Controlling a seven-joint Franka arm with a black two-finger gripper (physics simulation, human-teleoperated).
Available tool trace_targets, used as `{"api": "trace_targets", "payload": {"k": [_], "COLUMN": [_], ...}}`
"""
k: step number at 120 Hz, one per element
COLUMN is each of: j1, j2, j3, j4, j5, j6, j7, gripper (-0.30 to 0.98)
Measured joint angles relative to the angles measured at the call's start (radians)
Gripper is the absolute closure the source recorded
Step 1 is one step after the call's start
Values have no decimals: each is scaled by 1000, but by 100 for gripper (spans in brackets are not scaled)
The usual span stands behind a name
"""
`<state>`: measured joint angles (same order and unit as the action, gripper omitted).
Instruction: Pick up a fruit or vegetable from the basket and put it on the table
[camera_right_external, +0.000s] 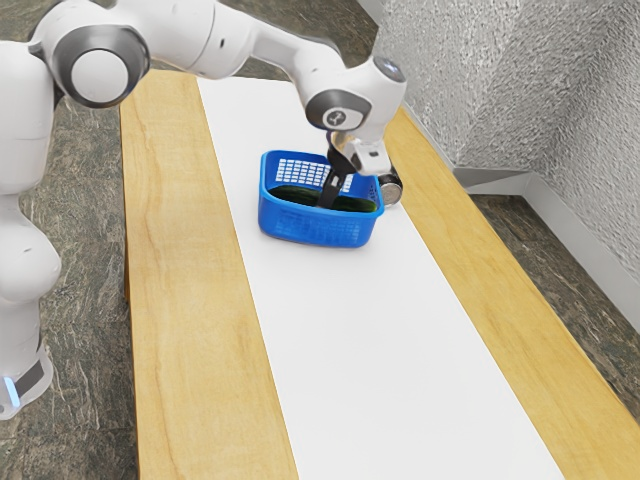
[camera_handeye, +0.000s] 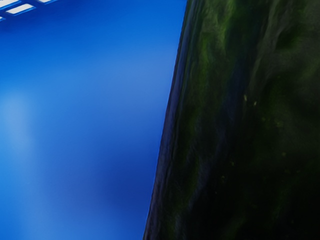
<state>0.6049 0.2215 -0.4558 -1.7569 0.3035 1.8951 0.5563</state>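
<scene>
Cucumber (camera_right_external: 356, 204) lies inside the basket (camera_right_external: 315, 228) near the table's (camera_right_external: 190, 330) far edge in the exterior view, gripper (camera_right_external: 327, 202) reaching in, whether clamped I can't tell; secure its middle, then lift straight past the rim.

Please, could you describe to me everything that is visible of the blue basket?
The basket is blue, plastic-looking and roughly rectangular, with rounded corners and an open top. Small holes in a grid pierce its walls, clearest on the far one. It stands upright on the table's white strip. Dark green produce lies inside, and the gripper reaches in from above; whether it touches the basket, I cannot tell.
</scene>
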Motion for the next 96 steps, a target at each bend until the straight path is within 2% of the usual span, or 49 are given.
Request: {"api": "trace_targets", "payload": {"k": [32, 60, 96], "j1": [-1, 1, -3], "j2": [22, 22, -89], "j3": [0, 2, 7], "j4": [-3, -2, 2], "j5": [-12, -25, -26], "j6": [8, 10, -72], "j7": [10, 3, -35], "gripper": [2, 43, 54]}}
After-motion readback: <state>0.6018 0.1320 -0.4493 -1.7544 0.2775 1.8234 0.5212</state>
